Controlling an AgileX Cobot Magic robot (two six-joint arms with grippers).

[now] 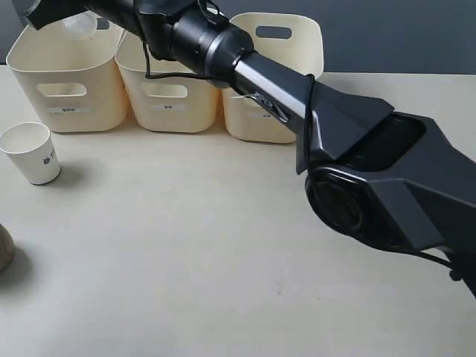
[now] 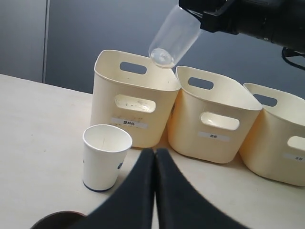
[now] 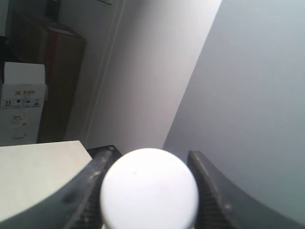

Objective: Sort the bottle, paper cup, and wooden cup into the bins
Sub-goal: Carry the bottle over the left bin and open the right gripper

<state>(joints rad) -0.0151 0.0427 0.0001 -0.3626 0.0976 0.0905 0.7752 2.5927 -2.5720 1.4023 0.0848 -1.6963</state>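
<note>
Clear plastic white-capped bottle [image 2: 174, 36] clamped in right end effector [image 3: 148, 191], tilted above leftmost cream plastic bin [image 2: 135, 102]; left end effector [image 2: 155, 164] closed, empty.

You see the right arm [image 1: 312, 126] stretching across the counter [image 1: 186, 245] toward the far left corner, over three cream bins [image 1: 71, 89] standing side by side. A clear bottle [image 1: 78, 26] shows faintly above the leftmost bin. The paper cup [image 1: 31, 152] stands upright at left; the wooden cup [image 1: 4, 247] sits at the left edge, nearer the camera.
</note>
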